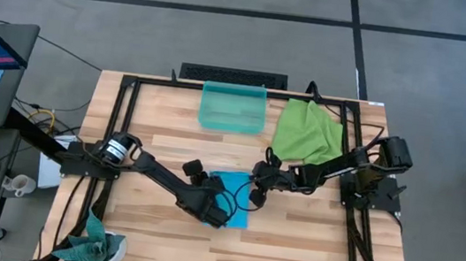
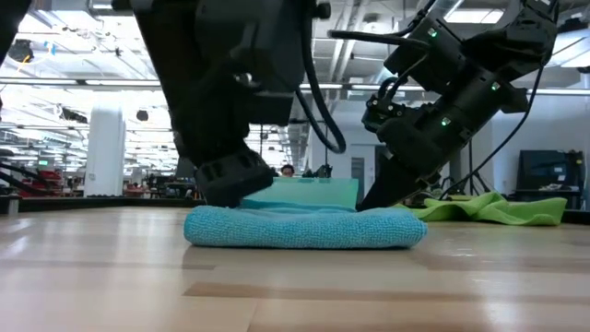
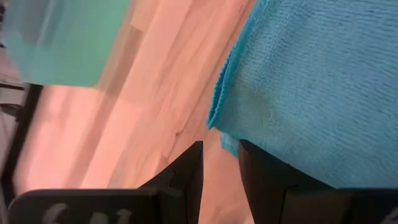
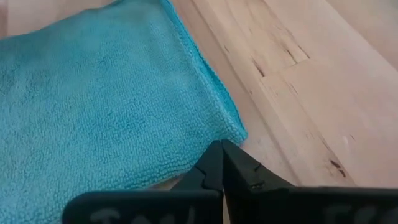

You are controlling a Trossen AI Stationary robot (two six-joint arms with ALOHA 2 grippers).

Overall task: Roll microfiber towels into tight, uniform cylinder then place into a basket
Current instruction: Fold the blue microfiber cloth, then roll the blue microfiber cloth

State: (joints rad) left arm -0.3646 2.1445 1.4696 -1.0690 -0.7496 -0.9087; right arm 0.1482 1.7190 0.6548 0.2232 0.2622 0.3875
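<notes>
**Both pincers at the blue towel, mid-desk**

We are seeing the blue towel lying folded flat on the wooden desk, near its middle. The left pincer is sitting at the towel's left edge; in its wrist view its fingers are standing a narrow gap apart just beside the towel's folded edge, with nothing between them that we can make out. The right pincer is reaching in from the other side; its fingers are pressed together to a point at the towel's corner, and we cannot tell whether any cloth is caught between them. In the low view the tip of the right pincer is touching down at the towel's right end.

The green towel is lying crumpled and unrolled at the desk's far right, well apart from the blue one, partly under the right arm.

The desk is pale plank wood with a black frame. Beyond it, the low view is showing a large open hall with ceiling lights.

The basket is standing at the far edge of the desk, just beside the green towel. We are seeing no towel inside it.
</notes>
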